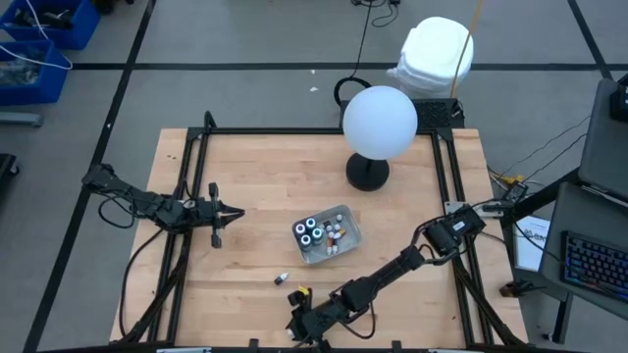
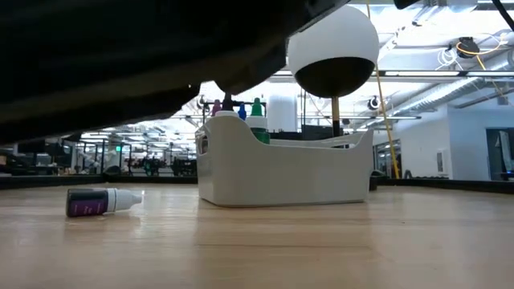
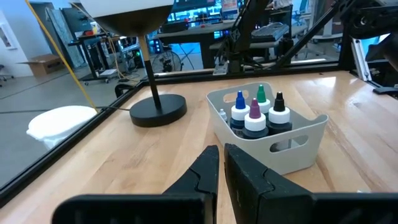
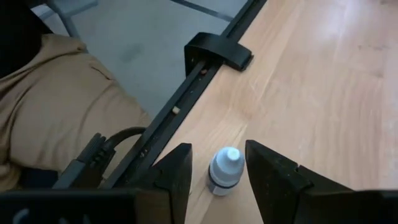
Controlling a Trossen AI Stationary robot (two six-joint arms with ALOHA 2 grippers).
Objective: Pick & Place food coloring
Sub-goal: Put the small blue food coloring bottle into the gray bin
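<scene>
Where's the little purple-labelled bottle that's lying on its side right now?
The purple-labelled bottle lies on the wooden table, apart from the white bin on its near-left side in the high view, short of the right gripper.

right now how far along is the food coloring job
Done: several bottles already stand in the white bin. In hand: the right end effector is open with its fingers on either side of a small white-capped bottle near the table edge, not gripping it. Left: a purple-labelled bottle lies loose on the table. The left end effector waits shut, off to the bin's side.
</scene>
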